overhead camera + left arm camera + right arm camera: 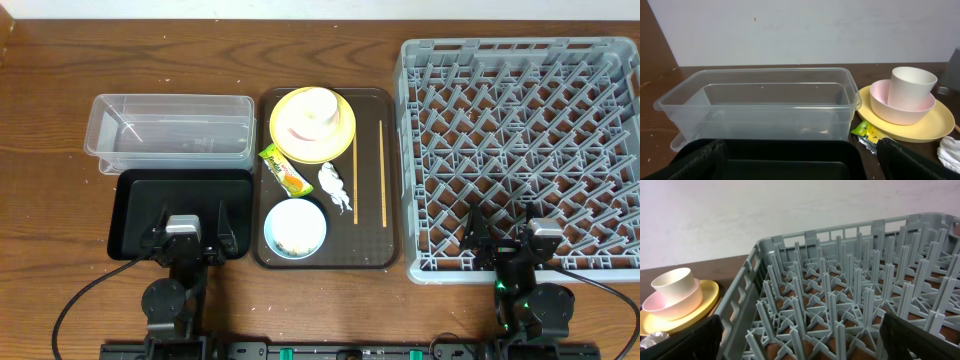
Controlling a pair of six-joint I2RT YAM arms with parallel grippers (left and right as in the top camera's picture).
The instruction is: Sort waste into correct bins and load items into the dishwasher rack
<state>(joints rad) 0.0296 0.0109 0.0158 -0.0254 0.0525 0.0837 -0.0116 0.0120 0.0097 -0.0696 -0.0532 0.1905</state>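
Observation:
The yellow plate [340,140] carries the pink-white bowl [300,125] with the white cup [318,104] in it. Beside it lie the snack wrapper [283,168], the white tissue [335,187], two chopsticks [382,170] and the light-blue bowl [295,228] holding whitish scraps. The clear tub [170,100] and black tray [180,190] sit at left, the grey rack [405,150] at right. My left gripper [185,232] is open and empty over the black tray's [790,160] near edge. My right gripper [510,235] is open and empty over the rack's [840,305] near edge.
The dishes and waste all lie on a dark brown serving tray [370,240] between the bins and the rack. In the left wrist view the tub [760,107] stands ahead, with the plate [935,125], cup [910,87] and wrapper [867,134] to the right.

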